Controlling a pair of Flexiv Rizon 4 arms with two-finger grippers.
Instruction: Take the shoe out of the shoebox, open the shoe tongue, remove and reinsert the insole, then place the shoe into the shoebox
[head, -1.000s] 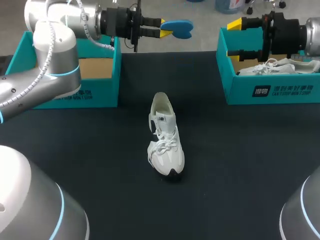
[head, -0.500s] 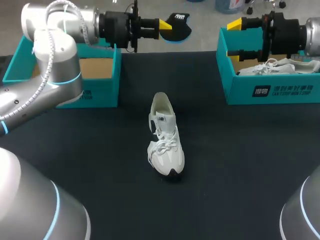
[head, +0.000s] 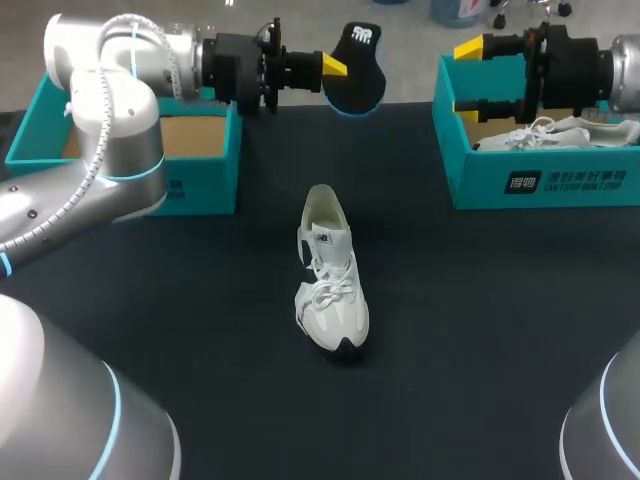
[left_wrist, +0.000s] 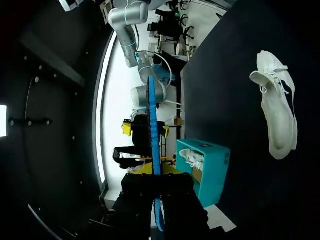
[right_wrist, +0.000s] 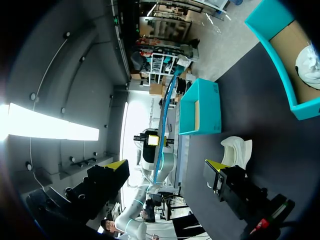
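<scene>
A white sneaker (head: 331, 277) lies alone mid-table, toe toward me; the left wrist view shows the same sneaker (left_wrist: 276, 117) off to the side of my left gripper. My left gripper (head: 333, 67), held high over the table's far edge, is shut on the insole (head: 358, 80), whose dark top side faces the head camera. Between the left gripper's yellow tips (left_wrist: 154, 170) the insole (left_wrist: 153, 130) appears edge-on as a thin blue strip. My right gripper (head: 470, 82) hangs open over the near-left wall of the right shoebox (head: 500, 185), nothing between its fingertips (right_wrist: 117, 164).
A second white shoe (head: 550, 135) lies inside the right teal shoebox. Another teal shoebox (head: 195, 190) stands at the back left, its cardboard floor showing. Bare black tabletop surrounds the sneaker.
My left wrist has turned: the insole rolled from lying flat with its blue face up to hanging with its dark top side toward the camera. The right arm and sneaker stayed put.
</scene>
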